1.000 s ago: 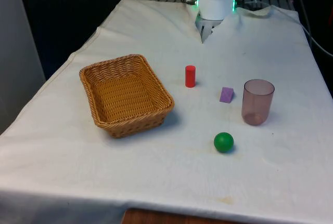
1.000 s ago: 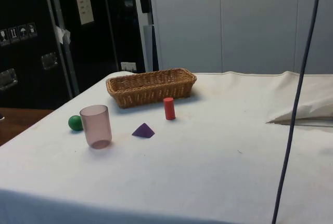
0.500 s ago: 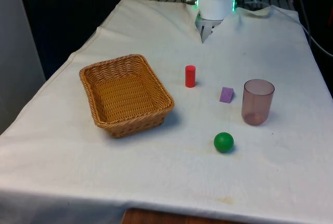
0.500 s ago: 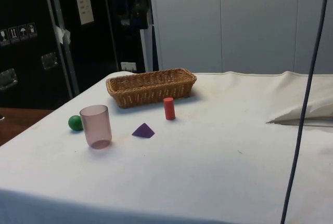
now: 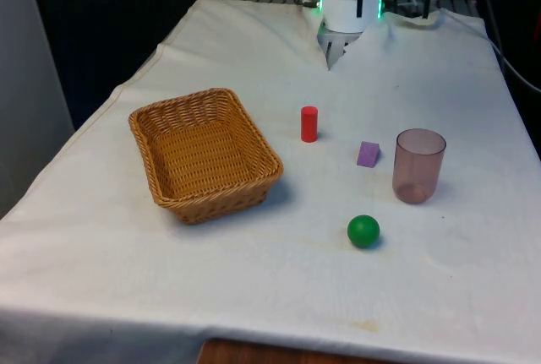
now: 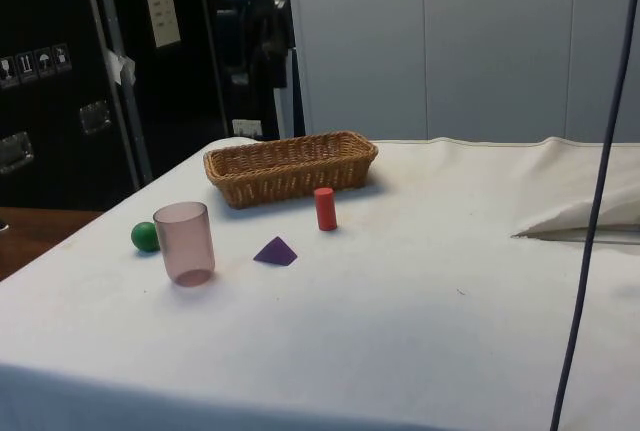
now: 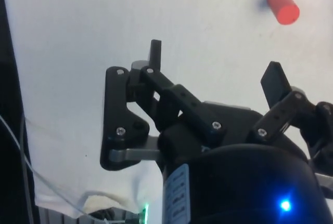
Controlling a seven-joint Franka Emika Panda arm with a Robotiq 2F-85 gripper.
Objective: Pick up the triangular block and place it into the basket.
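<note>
Your black two-finger gripper (image 7: 216, 68) hangs above the bare white cloth (image 5: 254, 296) at the table's far end with its fingers (image 7: 155, 52) spread wide, holding nothing — well apart from everything else. The small purple triangular block (image 5: 368, 154) lies on the cloth between the red cylinder (image 5: 309, 123) and the translucent pink plastic cup (image 5: 418, 165), just beside the cup. The woven wicker basket (image 5: 152, 123) sits towards the front view's left, and the green ball (image 5: 363, 230) rests nearer the camera.
</note>
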